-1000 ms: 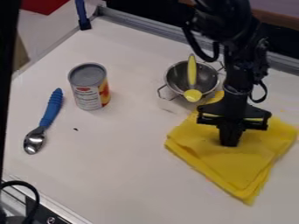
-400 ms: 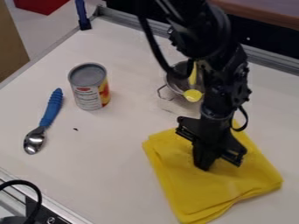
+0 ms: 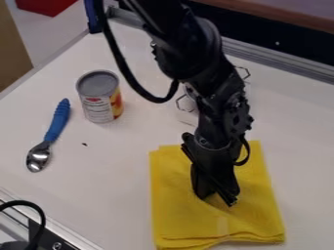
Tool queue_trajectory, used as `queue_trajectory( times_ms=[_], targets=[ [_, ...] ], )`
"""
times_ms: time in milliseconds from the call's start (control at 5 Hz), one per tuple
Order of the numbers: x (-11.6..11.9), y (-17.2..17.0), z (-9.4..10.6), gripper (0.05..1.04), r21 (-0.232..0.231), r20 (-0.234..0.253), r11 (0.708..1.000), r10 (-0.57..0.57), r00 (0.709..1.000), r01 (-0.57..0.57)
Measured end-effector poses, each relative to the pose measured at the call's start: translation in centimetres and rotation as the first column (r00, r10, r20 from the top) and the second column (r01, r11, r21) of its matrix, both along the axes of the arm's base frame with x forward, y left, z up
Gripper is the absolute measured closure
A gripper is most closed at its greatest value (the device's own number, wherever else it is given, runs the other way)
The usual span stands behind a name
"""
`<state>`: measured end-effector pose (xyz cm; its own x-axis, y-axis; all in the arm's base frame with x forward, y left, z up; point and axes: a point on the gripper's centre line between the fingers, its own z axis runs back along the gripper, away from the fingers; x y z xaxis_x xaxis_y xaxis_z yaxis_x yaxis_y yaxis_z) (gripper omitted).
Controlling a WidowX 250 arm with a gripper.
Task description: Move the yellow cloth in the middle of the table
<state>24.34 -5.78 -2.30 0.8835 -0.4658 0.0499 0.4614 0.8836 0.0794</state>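
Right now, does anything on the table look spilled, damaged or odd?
Only minor: a small dark speck stands out against the white tabletop, near the blue-handled spoon. I see no spill or damage.

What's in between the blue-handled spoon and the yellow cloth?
In the camera view, between the blue-handled spoon and the yellow cloth lies a stretch of white tabletop with one tiny dark speck on it.

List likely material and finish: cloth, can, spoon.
Cloth: matte fabric, by its soft folded layers; fibre unclear.
Can: dull grey metal lid with raised rim; printed label, probably paper.
Spoon: bowl polished metal, by its bright highlights; handle blue, ridged, likely plastic or rubber.
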Motion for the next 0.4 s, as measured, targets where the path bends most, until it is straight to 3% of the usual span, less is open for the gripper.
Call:
queue_trajectory(
  times_ms=[200,400],
  targets=[
    [0.1,1.6,0.0,1.031,0.06,-0.024,0.989,-0.134,0.991,0.136],
    [0.1,3.6,0.1,1.031,0.067,-0.095,0.955,-0.283,0.954,0.29]
  ],
)
